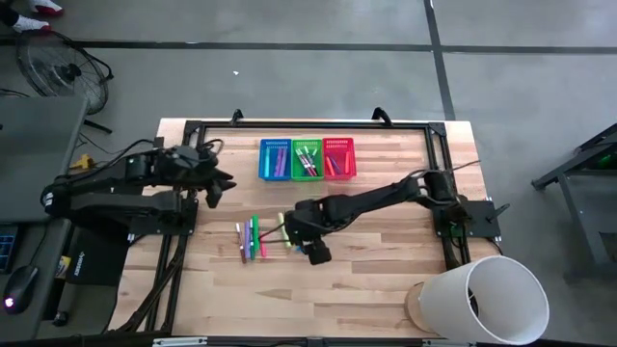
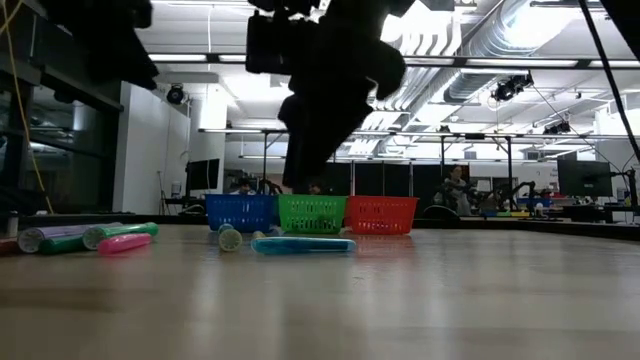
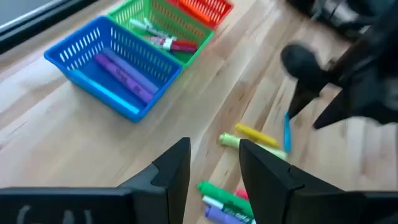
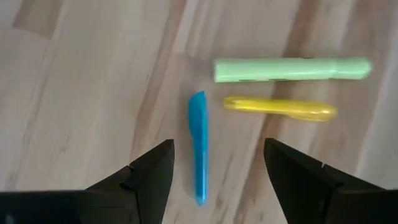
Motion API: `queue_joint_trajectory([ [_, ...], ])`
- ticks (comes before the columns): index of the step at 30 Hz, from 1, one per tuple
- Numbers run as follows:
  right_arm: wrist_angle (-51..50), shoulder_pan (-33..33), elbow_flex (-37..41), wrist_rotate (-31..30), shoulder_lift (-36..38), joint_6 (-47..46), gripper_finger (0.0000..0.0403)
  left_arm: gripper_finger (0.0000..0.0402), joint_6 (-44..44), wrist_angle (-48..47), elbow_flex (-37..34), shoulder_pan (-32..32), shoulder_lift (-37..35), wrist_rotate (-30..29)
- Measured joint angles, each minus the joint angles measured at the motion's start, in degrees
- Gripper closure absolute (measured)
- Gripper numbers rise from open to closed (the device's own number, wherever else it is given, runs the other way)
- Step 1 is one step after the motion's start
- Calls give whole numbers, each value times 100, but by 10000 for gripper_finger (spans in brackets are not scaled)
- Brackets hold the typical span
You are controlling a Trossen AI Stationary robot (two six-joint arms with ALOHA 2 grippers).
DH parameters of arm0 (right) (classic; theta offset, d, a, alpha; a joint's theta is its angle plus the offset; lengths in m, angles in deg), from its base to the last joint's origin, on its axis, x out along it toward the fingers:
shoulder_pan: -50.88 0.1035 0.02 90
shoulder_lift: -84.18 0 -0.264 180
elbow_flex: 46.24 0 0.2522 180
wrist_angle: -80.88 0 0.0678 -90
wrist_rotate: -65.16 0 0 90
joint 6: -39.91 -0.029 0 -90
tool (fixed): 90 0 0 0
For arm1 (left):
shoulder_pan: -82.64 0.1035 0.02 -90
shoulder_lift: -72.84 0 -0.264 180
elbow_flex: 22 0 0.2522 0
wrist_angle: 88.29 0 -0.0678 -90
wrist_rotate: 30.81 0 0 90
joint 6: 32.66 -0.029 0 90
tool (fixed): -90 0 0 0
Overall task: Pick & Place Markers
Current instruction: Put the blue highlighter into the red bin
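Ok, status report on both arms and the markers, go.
Right gripper open, low over blue marker, nothing held. Left gripper open, waiting near blue basket. Yellow marker close beside target.

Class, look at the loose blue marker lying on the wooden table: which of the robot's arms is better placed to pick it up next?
The right. The right gripper hangs open directly over the thin blue marker. The left gripper waits farther off, near the blue mesh basket.
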Motion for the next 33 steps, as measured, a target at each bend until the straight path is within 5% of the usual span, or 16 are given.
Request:
queue_joint_trajectory([
  [13,-228,178,-2,-66,-569,108,167,266,510,-41,-469,2,-1334,-16],
  [33,-694,127,70,-58,-713,-278,174,266,563,-307,-496,2,-1499,-75],
])
